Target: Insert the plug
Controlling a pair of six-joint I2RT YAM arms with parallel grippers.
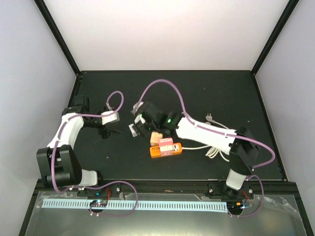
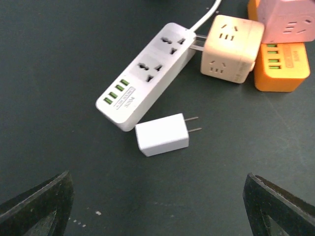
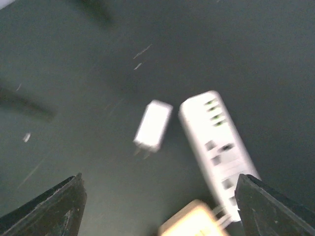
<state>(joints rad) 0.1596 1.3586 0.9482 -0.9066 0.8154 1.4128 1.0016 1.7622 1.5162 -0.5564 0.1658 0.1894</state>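
The white plug [image 2: 162, 134] lies flat on the black table, its two prongs pointing right, free of any grip. Just beyond it sits the white power strip [image 2: 145, 73] with two sockets and green USB ports. My left gripper [image 2: 157, 209] hovers open on the near side of the plug, nothing between its fingers [image 2: 39, 206]. The right wrist view is blurred: plug [image 3: 153, 125] and strip [image 3: 219, 147] lie side by side ahead of my open, empty right gripper [image 3: 160, 209]. From above, the right gripper [image 1: 140, 120] hangs beside the plug [image 1: 133, 130], the left gripper [image 1: 106, 130] to its left.
A beige cube socket [image 2: 231, 48] is plugged against the strip's far end. A pink cube [image 2: 285, 19] rests on an orange power strip [image 2: 280, 69] beside it. A white cable [image 1: 214, 150] lies coiled by the right arm.
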